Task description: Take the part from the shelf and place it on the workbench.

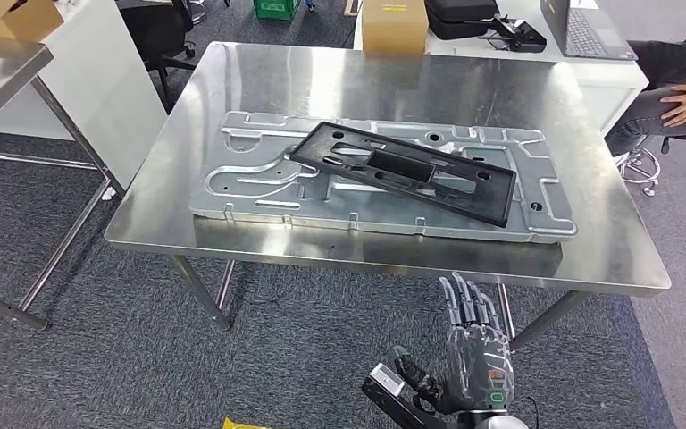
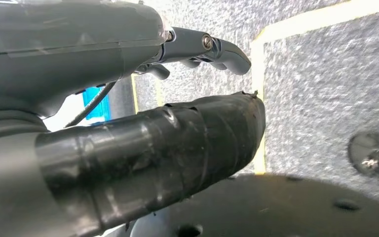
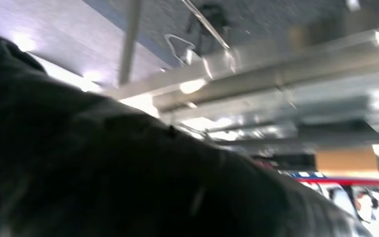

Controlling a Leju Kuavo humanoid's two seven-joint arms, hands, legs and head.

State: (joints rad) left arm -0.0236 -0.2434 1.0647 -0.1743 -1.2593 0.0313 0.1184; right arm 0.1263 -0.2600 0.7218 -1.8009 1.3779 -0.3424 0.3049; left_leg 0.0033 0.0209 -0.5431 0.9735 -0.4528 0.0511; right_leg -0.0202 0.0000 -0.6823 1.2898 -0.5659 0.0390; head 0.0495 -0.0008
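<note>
The black plastic part (image 1: 402, 170), a long frame with cut-outs, lies slanted on top of a large stamped grey metal plate (image 1: 250, 179) on the steel workbench (image 1: 366, 80). My right hand (image 1: 473, 344) is held up in front of the workbench's front edge with its fingers straight and apart, holding nothing. In the right wrist view its dark thumb (image 3: 128, 177) is blurred in front of the workbench's edge (image 3: 276, 69). In the left wrist view my left hand (image 2: 177, 84) hangs over the carpet, its taped thumb (image 2: 168, 148) apart from the fingers (image 2: 212, 47), with nothing between them.
A cardboard box (image 1: 394, 25), a black case (image 1: 460, 16) and a laptop (image 1: 581, 31) sit on a white desk behind the workbench. A seated person (image 1: 679, 98) is at the far right. A steel shelf (image 1: 0, 71) stands at the left. Yellow floor tape (image 2: 296, 24) crosses the carpet.
</note>
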